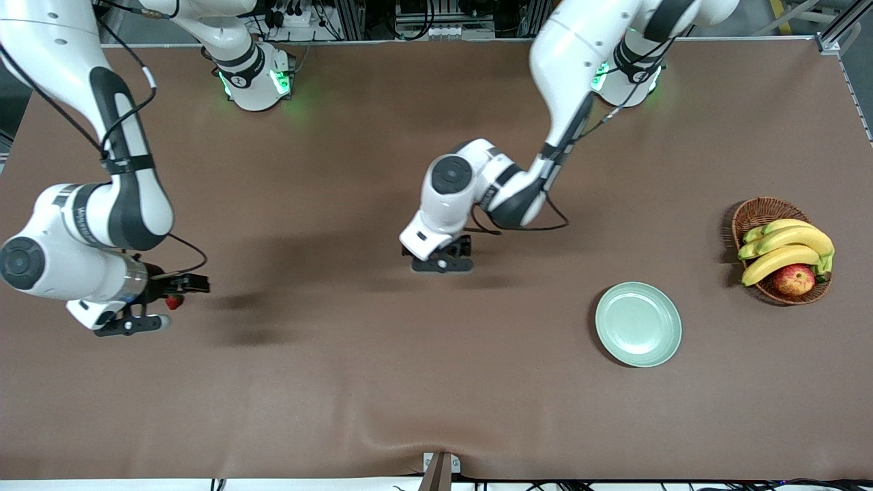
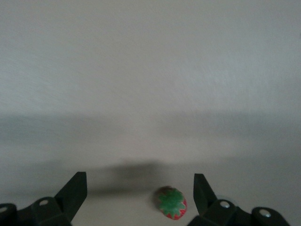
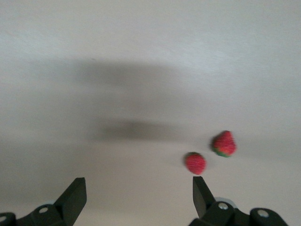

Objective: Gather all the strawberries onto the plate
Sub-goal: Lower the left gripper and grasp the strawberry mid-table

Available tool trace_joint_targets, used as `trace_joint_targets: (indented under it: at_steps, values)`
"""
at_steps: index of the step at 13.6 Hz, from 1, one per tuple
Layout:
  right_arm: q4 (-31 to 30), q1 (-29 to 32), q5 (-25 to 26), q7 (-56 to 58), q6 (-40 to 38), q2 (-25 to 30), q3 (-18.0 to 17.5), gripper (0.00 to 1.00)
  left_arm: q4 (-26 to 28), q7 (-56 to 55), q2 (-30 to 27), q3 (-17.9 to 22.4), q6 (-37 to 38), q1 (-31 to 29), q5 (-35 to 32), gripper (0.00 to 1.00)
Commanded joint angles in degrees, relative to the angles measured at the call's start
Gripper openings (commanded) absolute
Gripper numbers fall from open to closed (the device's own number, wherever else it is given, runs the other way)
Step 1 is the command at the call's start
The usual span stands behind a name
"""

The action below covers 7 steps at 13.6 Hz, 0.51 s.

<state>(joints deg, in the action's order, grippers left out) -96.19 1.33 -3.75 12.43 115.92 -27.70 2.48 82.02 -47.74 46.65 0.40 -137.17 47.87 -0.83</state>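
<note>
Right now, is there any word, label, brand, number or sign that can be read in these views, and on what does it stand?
Grey lettering on the right arm's forearm: too small to read.
Plate, basket, strawberries: no text.

table [image 1: 341, 382]: brown cloth | on it: plate [image 1: 638, 324], wicker basket [image 1: 764, 213], strawberries [image 3: 195, 163]
</note>
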Motion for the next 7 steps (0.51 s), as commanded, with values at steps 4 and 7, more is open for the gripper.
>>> trace_joint_targets:
  at_steps: [4, 7]
  values:
    - [-1.36, 4.81, 5.14, 1.46, 5.97, -4.2, -1.25, 1.0, -4.06, -2.09, 6.7, 11.11, -0.55, 12.5, -1.36, 1.0]
    - [-1.45, 5.09, 5.42, 1.64, 7.74, -6.48, -1.25, 1.0, -4.85, -2.79, 7.75, 11.47, -0.64, 13.48, -1.72, 1.0]
